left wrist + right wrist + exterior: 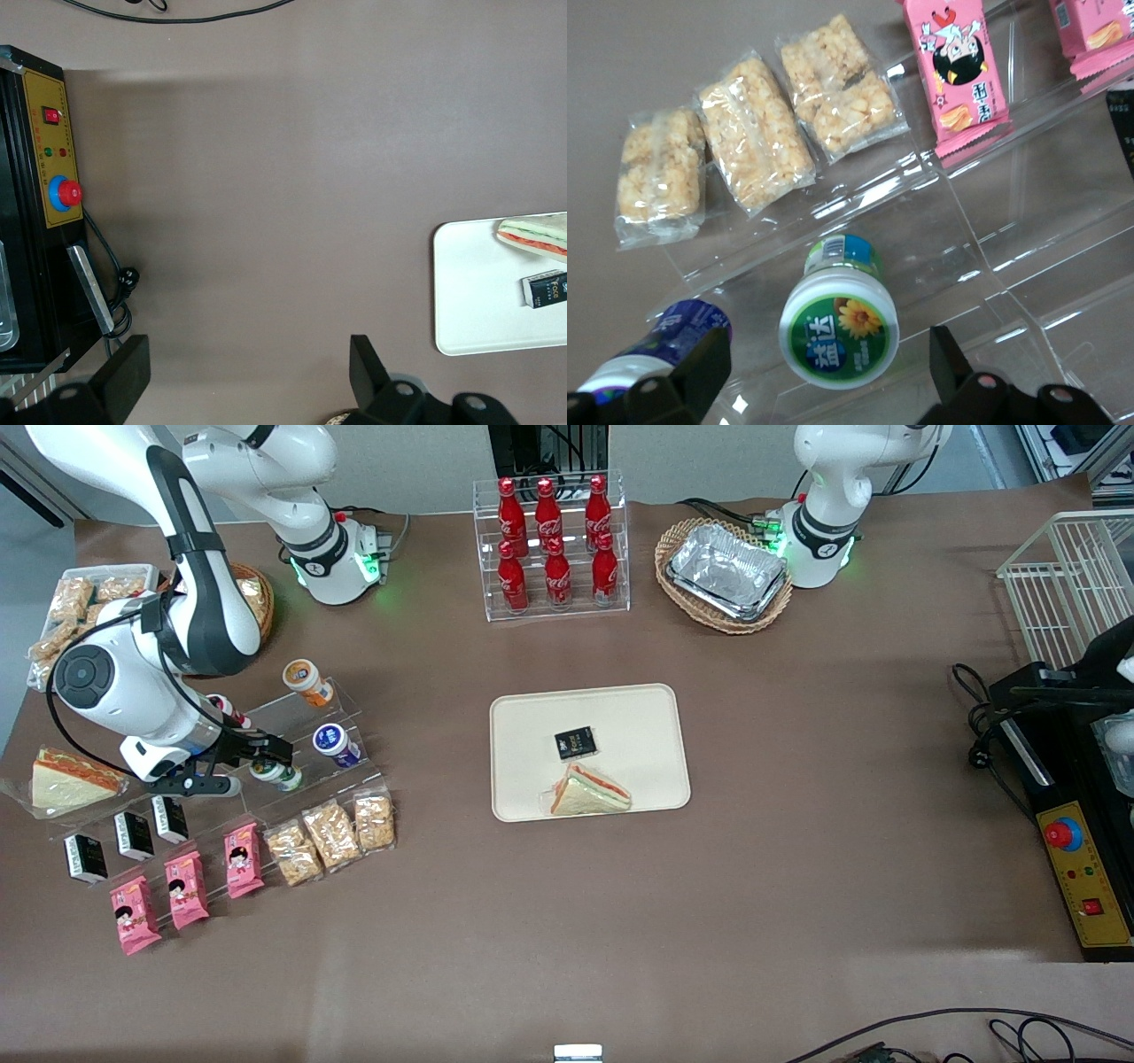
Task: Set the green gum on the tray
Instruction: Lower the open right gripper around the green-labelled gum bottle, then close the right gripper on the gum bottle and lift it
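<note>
The green gum is a small white bottle standing upright on the clear acrylic step shelf, its green lid with a yellow flower facing my wrist camera. My right gripper hovers just above it, open, with one finger on each side of the lid and a clear gap to both. Nothing is held. The cream tray lies at the table's middle, well away toward the parked arm's end; its bare corner shows in the left wrist view.
A blue-lidded bottle stands beside the gum, and an orange-lidded one a step higher. A sandwich and a black packet lie on the tray. Cereal bars and pink snack packs sit nearer the front camera.
</note>
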`<state>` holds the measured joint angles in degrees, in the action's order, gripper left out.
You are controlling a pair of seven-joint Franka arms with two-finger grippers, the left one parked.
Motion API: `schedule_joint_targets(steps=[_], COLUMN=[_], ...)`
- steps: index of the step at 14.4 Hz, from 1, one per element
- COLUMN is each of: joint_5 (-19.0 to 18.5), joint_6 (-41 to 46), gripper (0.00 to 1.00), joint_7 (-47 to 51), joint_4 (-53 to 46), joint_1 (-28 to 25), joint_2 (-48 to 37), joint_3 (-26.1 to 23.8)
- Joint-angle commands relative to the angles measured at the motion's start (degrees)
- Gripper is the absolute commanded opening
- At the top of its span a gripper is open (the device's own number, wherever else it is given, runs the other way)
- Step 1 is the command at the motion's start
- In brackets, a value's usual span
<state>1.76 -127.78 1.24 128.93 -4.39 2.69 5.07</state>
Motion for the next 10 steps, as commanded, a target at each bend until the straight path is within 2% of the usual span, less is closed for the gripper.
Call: schedule_joint_targets(steps=[1, 7, 10], joint_5=[1.1, 1.1, 1.0], joint_6=[-2.5, -4.8, -6.9], gripper=[1.0, 1.0, 0.9], joint_7=[-0.8, -0.9, -1.0], joint_4=[1.4, 2.4, 3.5], joint_1=[-0.2, -0.2, -0.3], joint_2=[0.6, 1.5, 1.4], joint_3=[0.0, -0.1, -0.1])
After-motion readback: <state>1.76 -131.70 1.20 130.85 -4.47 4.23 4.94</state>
